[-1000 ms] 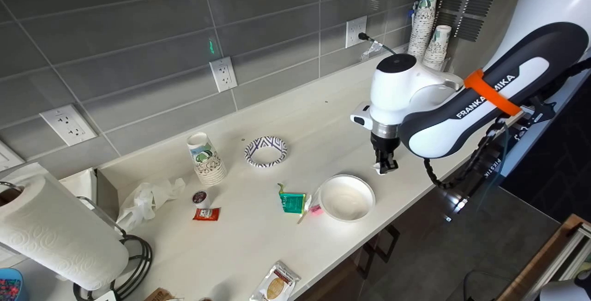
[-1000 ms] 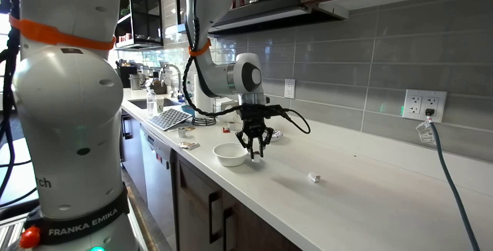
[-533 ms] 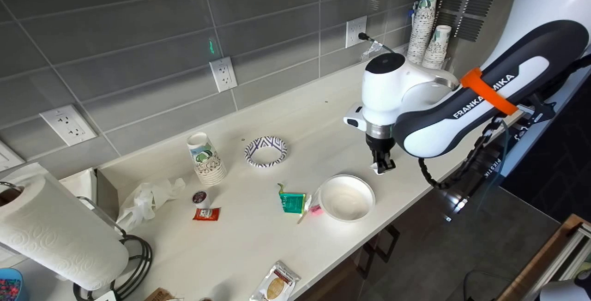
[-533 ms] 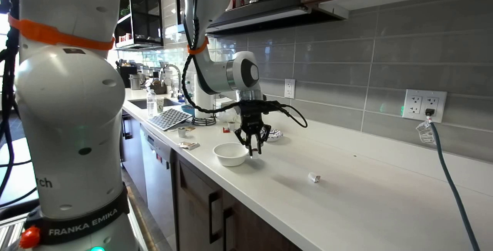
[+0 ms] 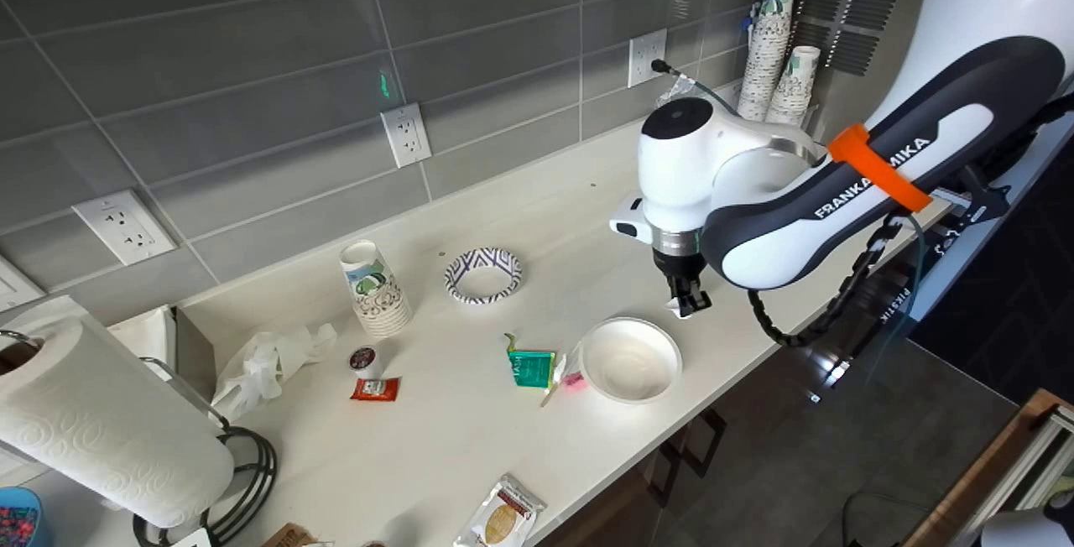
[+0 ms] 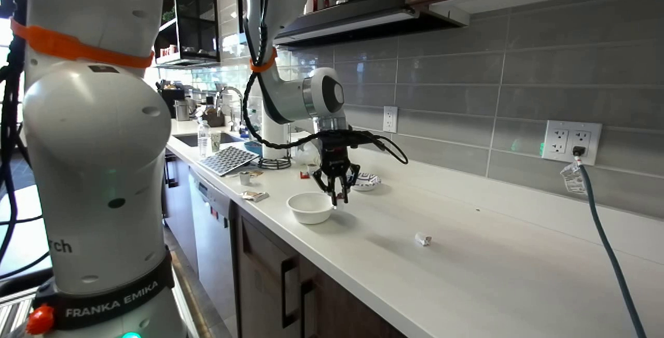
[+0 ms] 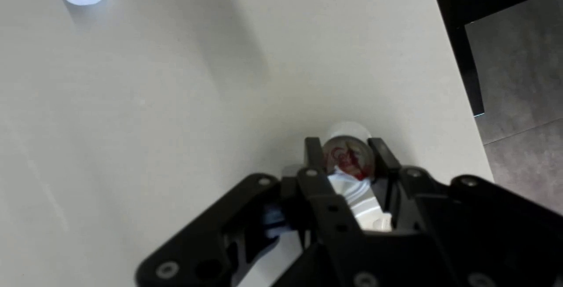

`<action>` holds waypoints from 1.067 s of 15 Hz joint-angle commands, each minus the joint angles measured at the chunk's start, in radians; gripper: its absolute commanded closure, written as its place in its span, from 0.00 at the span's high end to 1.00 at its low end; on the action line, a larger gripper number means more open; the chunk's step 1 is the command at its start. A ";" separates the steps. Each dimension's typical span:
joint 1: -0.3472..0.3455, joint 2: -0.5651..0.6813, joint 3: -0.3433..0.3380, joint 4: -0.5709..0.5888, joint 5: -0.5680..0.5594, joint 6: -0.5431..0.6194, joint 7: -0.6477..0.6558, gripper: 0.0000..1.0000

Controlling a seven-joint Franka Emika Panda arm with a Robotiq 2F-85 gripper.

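Worktop [image 7: 154, 115], wrist view: diffuse light, soft-edged shadows; fingers [image 7: 313, 152] slightly blurred. Wall tiles [image 6: 446, 99], in an exterior view: glossy reflections, far-end glare.

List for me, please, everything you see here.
Small container: one, white with red, in gripper
Plain bowl: one, white, on counter
Patterned bowl: one, white with blue, near wall
Cup stacks: three, printed white, near wall
Green packet: one, green, beside plain bowl
Dark-topped pod: one, white, counter
Red packet: one, red, beside pod
Snack packet: one, whitish, counter edge
Paper towel roll: one, white, counter
Crumpled plastic: one, whitish, near roll
Loose object: one, white, counter
Outlets: several, white, wall
Further items: several, mixed, by sink
Robot arm: one, white, over counter
Gripper: one, black, holding small container
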 commanded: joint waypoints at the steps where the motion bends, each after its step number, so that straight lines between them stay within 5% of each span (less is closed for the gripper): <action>1: 0.019 0.030 0.013 0.037 -0.039 -0.054 0.027 0.31; 16: 0.071 0.108 0.043 0.135 -0.091 -0.173 0.023 0.31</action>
